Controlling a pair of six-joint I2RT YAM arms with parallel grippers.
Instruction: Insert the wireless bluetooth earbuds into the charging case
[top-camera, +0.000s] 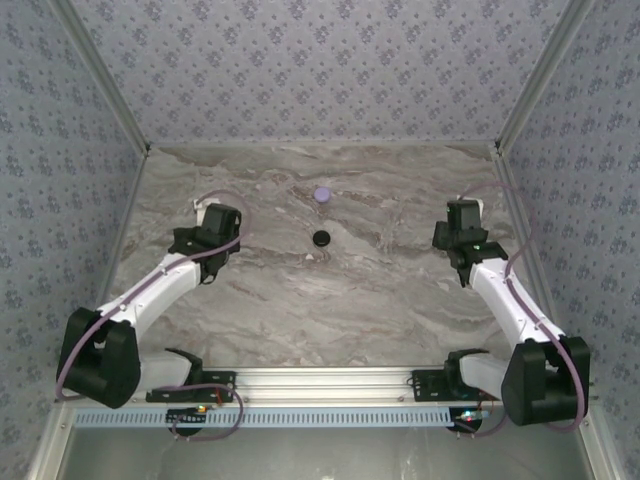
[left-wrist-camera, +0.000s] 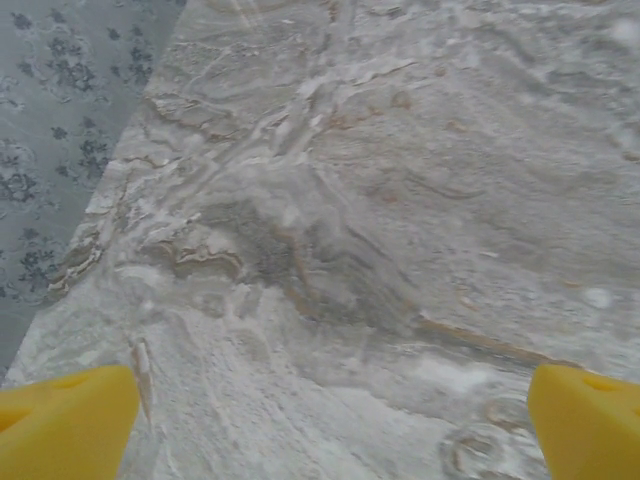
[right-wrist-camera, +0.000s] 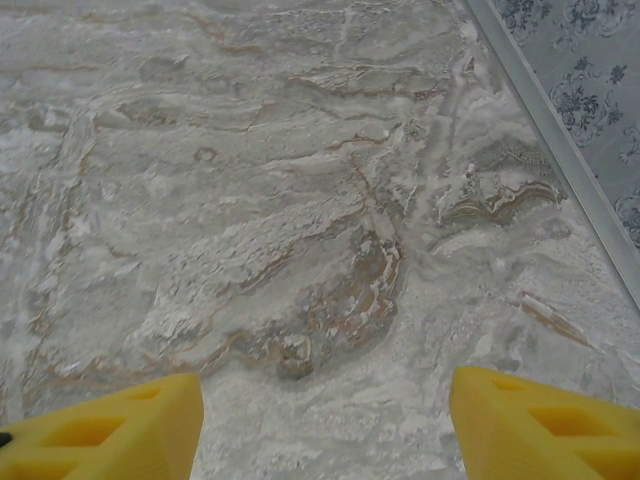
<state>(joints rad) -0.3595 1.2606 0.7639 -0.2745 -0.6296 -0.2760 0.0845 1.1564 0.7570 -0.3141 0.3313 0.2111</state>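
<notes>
The charging case (top-camera: 321, 238) is a small round black puck on the marble table, at mid-depth near the centre. The earbuds are out of view. My left gripper (top-camera: 212, 224) hovers over the table well to the left of the case. In the left wrist view it (left-wrist-camera: 335, 415) is open, its yellow fingertips (left-wrist-camera: 75, 420) spread wide over bare marble. My right gripper (top-camera: 462, 226) is well to the right of the case. In the right wrist view it (right-wrist-camera: 325, 410) is open too, with only marble between its yellow fingertips (right-wrist-camera: 540, 425).
A pale lilac disc (top-camera: 322, 194) lies just behind the case. Patterned walls (top-camera: 300, 60) close the table on the left, back and right. A metal rail (right-wrist-camera: 560, 150) runs along the table's right edge, near the right gripper.
</notes>
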